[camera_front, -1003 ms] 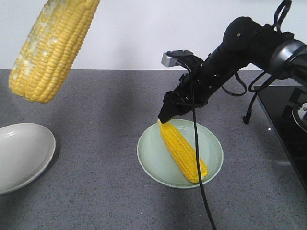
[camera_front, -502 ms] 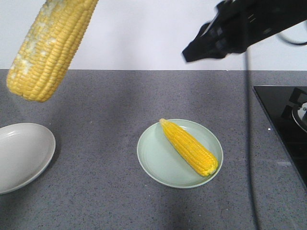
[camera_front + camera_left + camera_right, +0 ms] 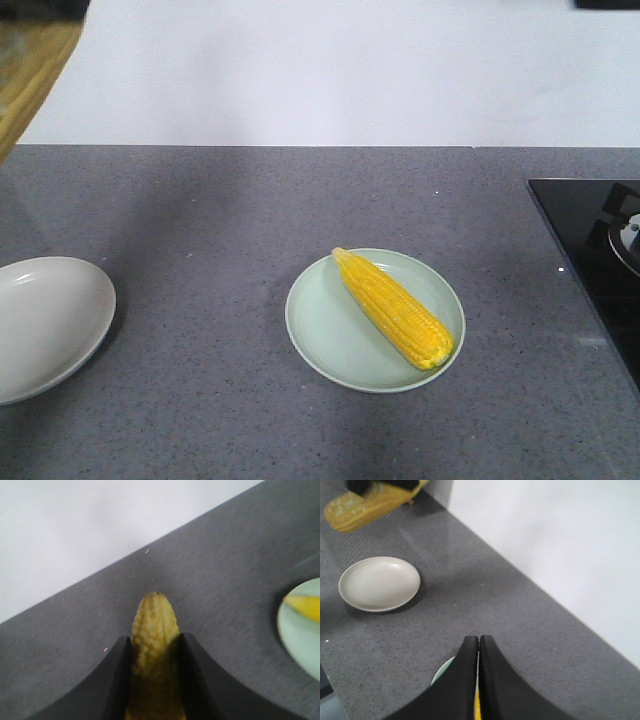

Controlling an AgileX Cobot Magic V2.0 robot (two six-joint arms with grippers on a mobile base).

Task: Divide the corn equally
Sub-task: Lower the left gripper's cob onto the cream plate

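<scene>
One cob of corn [image 3: 393, 310] lies diagonally on the pale green plate [image 3: 320, 345] in the middle of the counter, with nothing touching it. My left gripper [image 3: 155, 637] is shut on a second cob of corn [image 3: 154, 617], whose tip pokes out past the fingers, high above the counter. In the front view only a blurred part of this held corn [image 3: 28, 75] shows at the top left corner. My right gripper [image 3: 478, 644] hangs above the green plate [image 3: 441, 672] with its fingers pressed together and nothing between them.
An empty white plate [image 3: 40, 325] sits at the left edge of the grey counter, also in the right wrist view as the white plate [image 3: 379, 583]. A black stove top [image 3: 595, 250] takes up the right side. A white wall runs behind the counter.
My right arm let go of the cob on the green plate, lifted up and left the front view. The cob settled flatter on the plate. The left-held corn moved left, nearly out of frame.
</scene>
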